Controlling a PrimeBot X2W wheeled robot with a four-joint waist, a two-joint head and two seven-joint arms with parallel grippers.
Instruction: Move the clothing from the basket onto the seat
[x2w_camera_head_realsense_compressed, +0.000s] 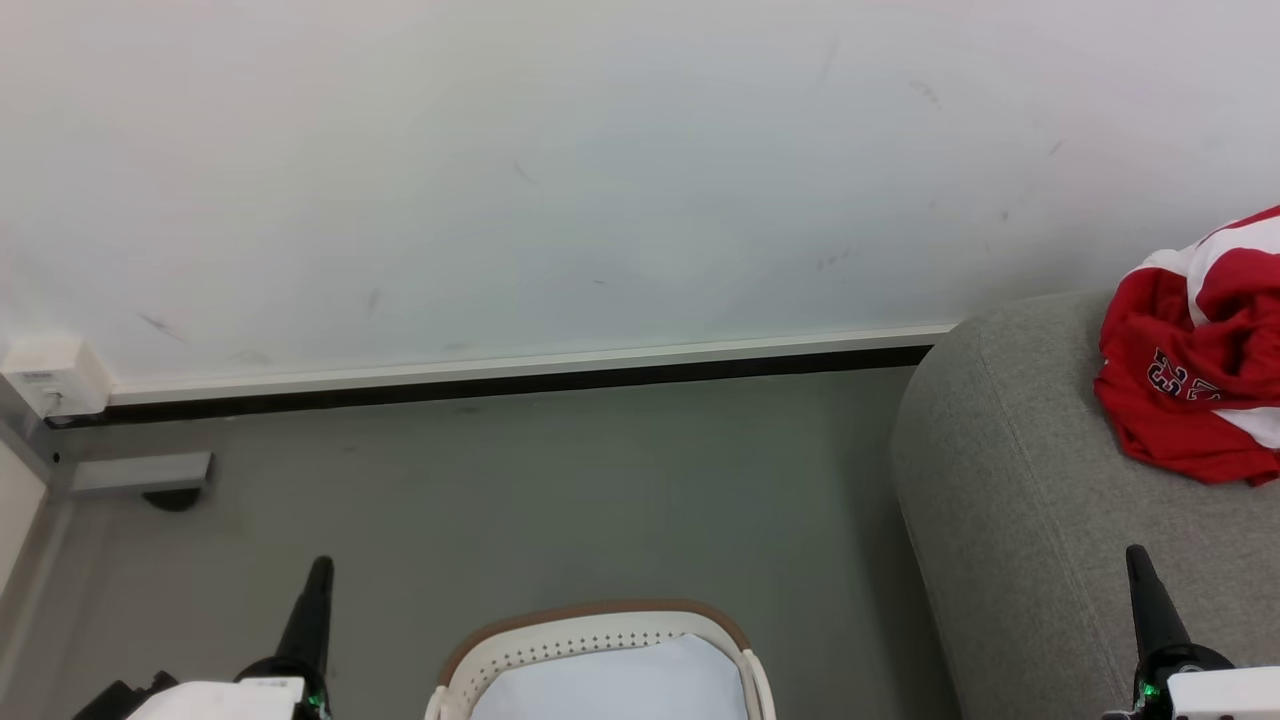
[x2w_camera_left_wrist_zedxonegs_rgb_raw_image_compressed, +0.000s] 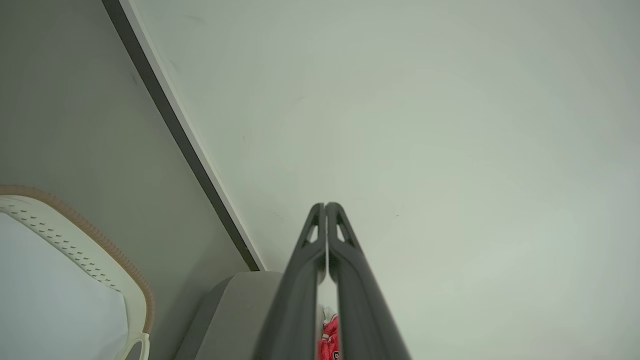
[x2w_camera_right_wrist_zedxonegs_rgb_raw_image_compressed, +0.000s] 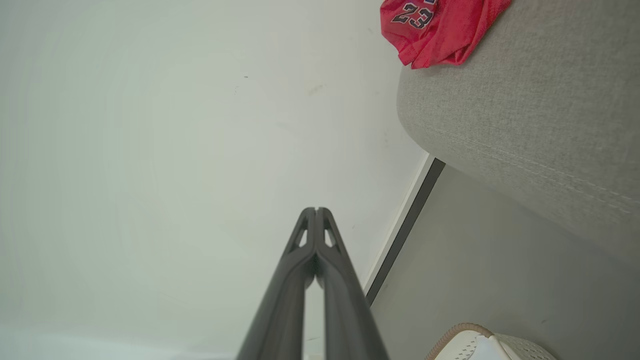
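Clothing (x2w_camera_right_wrist_zedxonegs_rgb_raw_image_compressed: 440, 30) on seat (x2w_camera_right_wrist_zedxonegs_rgb_raw_image_compressed: 540, 100) — reads "23", maybe more, left tool (x2w_camera_left_wrist_zedxonegs_rgb_raw_image_compressed: 326, 206) and right tool (x2w_camera_right_wrist_zedxonegs_rgb_raw_image_compressed: 316, 210) pressed together

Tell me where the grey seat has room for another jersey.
The light-grey woven-fabric seat is bare from its rounded left corner to the crumpled red-and-white jersey, and forward toward the right gripper. The far right part under the jersey is taken. Grey floor between seat and cream plastic basket is bare.
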